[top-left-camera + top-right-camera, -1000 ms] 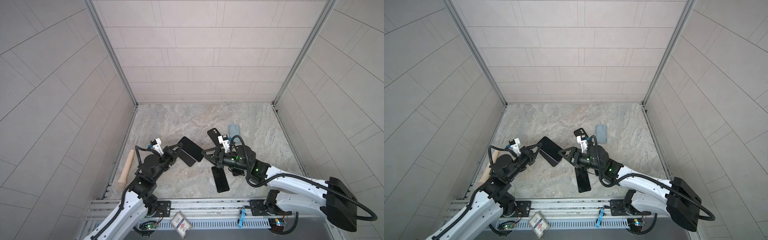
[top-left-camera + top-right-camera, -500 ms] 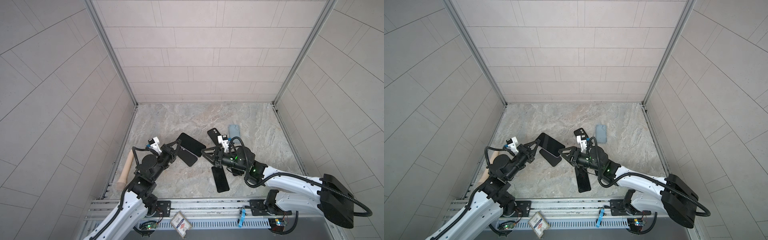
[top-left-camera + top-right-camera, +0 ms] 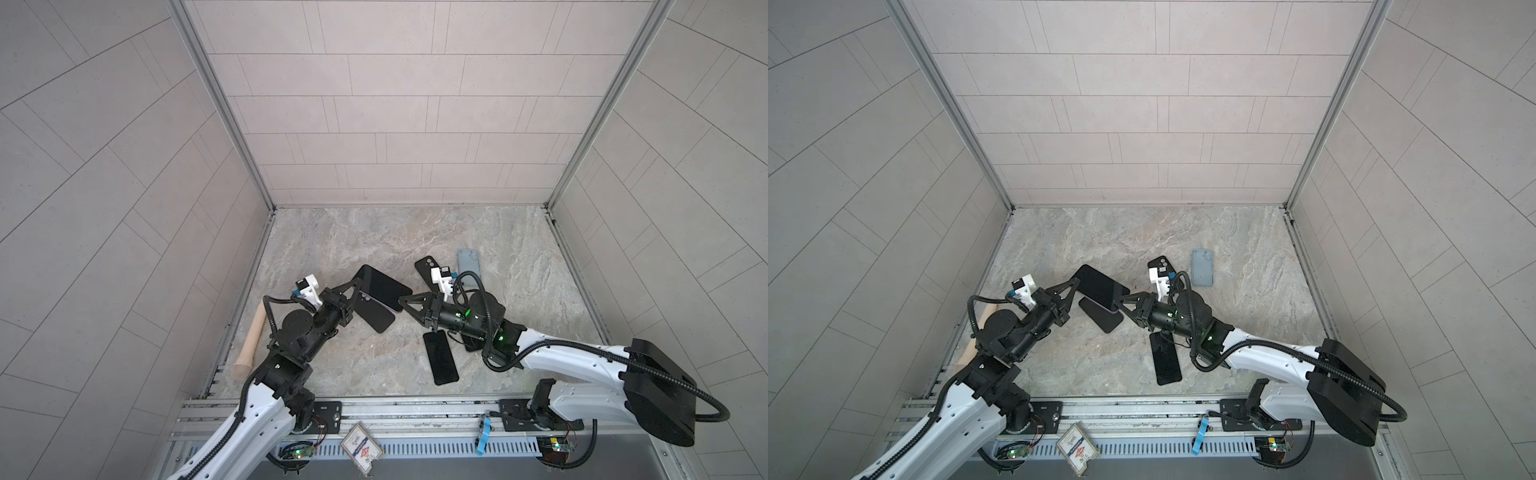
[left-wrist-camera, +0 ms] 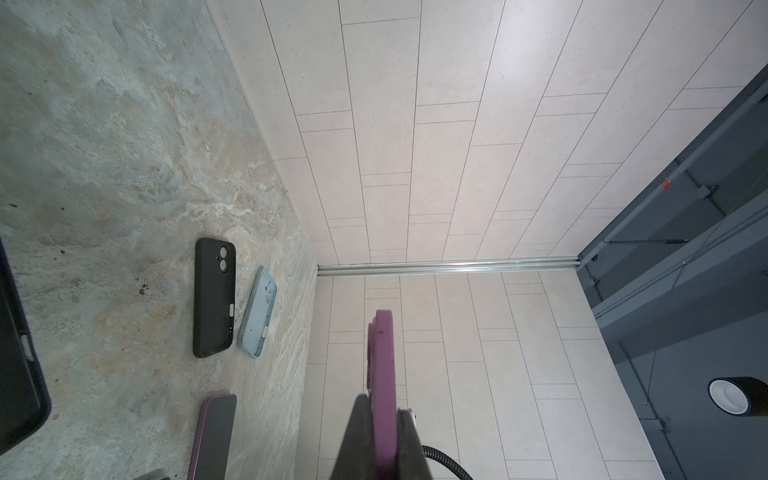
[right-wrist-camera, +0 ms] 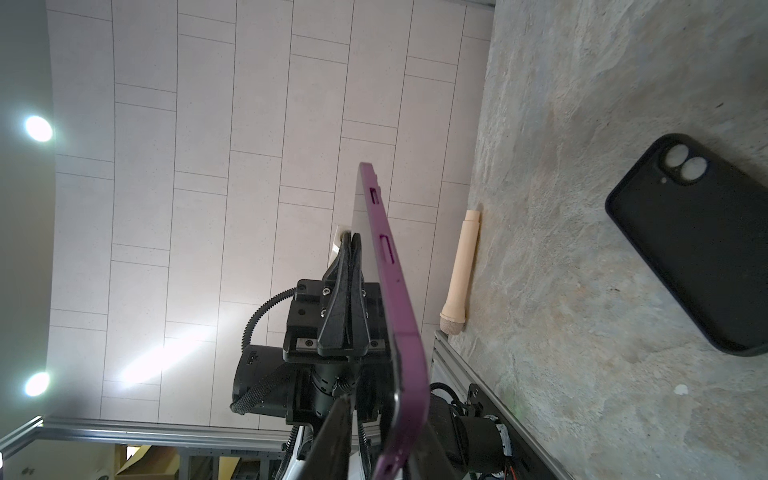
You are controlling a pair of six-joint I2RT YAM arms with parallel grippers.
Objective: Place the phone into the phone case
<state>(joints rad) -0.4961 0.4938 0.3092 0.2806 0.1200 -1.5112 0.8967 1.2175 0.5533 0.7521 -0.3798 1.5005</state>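
Note:
My left gripper (image 3: 352,286) (image 4: 382,405) is shut on a purple phone case (image 3: 380,286) (image 3: 1098,286) (image 4: 384,357) (image 5: 392,299), held off the floor with its dark glossy face up; whether anything sits in it I cannot tell. My right gripper (image 3: 402,300) (image 3: 1121,304) (image 5: 378,415) straddles the case's other end. One finger (image 5: 332,436) stands a little apart from the edge, so the jaws are open. A purple-edged phone (image 3: 440,357) (image 3: 1165,359) (image 4: 212,436) lies screen up on the floor below the right arm.
A dark case (image 3: 376,318) (image 5: 698,249) lies on the floor under the held one. A black case (image 3: 426,268) (image 4: 214,299) and a pale blue case (image 3: 469,266) (image 3: 1202,268) (image 4: 257,316) lie farther back. A wooden handle (image 3: 251,332) (image 5: 459,266) rests along the left wall.
The left gripper has turned the purple case so one end reaches into the right gripper. The right jaws have narrowed around that end.

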